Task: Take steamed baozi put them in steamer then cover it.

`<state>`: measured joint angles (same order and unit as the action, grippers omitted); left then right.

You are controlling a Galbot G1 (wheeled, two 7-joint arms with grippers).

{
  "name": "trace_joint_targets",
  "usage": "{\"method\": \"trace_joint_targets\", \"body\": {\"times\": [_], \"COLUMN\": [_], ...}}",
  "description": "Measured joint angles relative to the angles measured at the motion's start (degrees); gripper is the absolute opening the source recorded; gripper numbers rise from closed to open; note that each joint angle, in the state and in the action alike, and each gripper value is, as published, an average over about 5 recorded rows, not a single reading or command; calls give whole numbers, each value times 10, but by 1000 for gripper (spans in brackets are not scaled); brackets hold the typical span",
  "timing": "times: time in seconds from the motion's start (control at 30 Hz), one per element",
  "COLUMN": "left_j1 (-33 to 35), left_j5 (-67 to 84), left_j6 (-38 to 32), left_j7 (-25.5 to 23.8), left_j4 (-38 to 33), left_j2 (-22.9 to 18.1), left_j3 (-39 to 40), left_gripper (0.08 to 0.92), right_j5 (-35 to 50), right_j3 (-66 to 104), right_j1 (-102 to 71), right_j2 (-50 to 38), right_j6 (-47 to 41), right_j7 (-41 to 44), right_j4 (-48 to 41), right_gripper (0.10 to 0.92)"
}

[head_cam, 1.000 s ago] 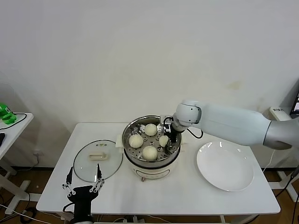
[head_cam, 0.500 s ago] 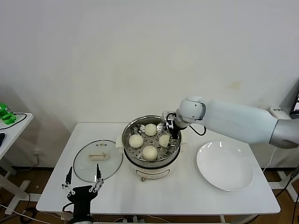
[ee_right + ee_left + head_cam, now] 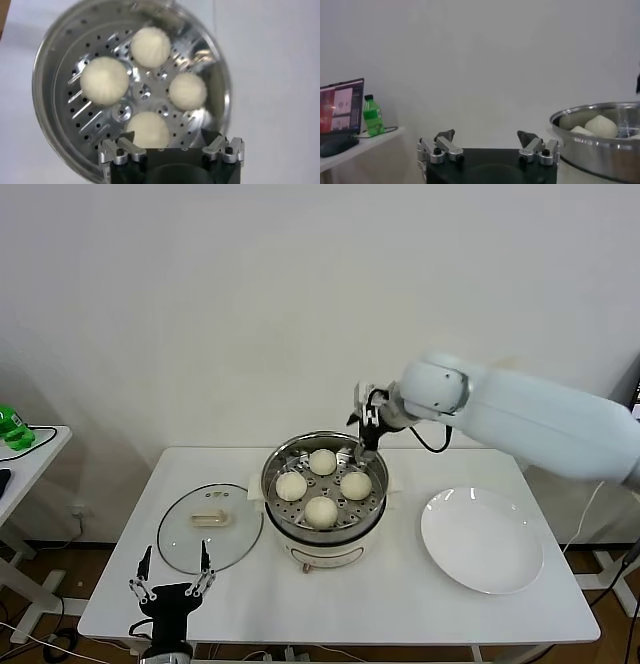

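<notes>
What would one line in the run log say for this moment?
baozi: all four in steamer | right gripper: jaws open, empty, above steamer | left gripper: jaws open, parked near cover | cover: on table

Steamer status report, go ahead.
Right gripper open, empty, above steamer rim. Left gripper open, parked near lid. Four baozi in tray; lid off, on table. Nothing blocking.

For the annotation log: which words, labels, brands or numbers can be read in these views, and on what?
None can be read.
The green bottle has a label, too blurred to read.
The laptop screen shows content, too small to read.
The steamer, cover and plate show no text.
</notes>
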<state>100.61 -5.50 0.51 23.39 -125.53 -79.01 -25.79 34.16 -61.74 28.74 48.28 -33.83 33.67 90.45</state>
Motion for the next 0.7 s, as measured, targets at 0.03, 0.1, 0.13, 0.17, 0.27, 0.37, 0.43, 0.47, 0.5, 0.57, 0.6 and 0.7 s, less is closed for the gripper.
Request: {"method": "trace_joint_targets", "body": {"times": [0.03,0.1,0.13,0.17,0.27,0.37,0.43,0.47,0.5,0.57,0.6,0.7], "left_j1": [-2,-7,-9,-11,-19,-26,-31,-32,-34,-39,-41,-48], "left_j5": [1,3,3,4,4,2,-1,-3,-7,-15,-20,-39], "left_j6": [2,6,7,8,10,9,7,6,4,2,2,-1], "left_j7": [-1,-4,-6,-7,-12,-17,-20,-22,-23,-25,-26,-26], "left_j4": [4,11,15,19,31,44,52,56,61,69,74,87], "left_j2": [4,12,16,19,27,32,35,37,39,43,45,51], "left_j3": [-2,-4,-4,-4,-3,-3,-4,-4,-5,-8,-10,-14], "left_gripper": [823,823,823,823,823,823,823,823,823,823,823,823], "right_j5": [4,10,11,12,9,-3,-16,-23,-31,-47,-55,-73], "right_j3": [15,52,73,96,178,279,354,393,431,508,546,658], "right_j1": [-11,-40,-60,-82,-168,-277,-354,-392,-430,-507,-545,-660], "right_j2": [-12,-37,-51,-64,-100,-123,-129,-129,-127,-116,-107,-73], "right_j6": [4,14,21,29,59,95,120,134,148,177,192,237], "right_j7": [-19,-59,-81,-102,-166,-221,-249,-261,-270,-285,-290,-299], "right_j4": [12,36,49,62,99,136,158,169,179,197,205,223], "right_gripper": [823,823,823,823,823,823,823,823,823,823,823,823]}}
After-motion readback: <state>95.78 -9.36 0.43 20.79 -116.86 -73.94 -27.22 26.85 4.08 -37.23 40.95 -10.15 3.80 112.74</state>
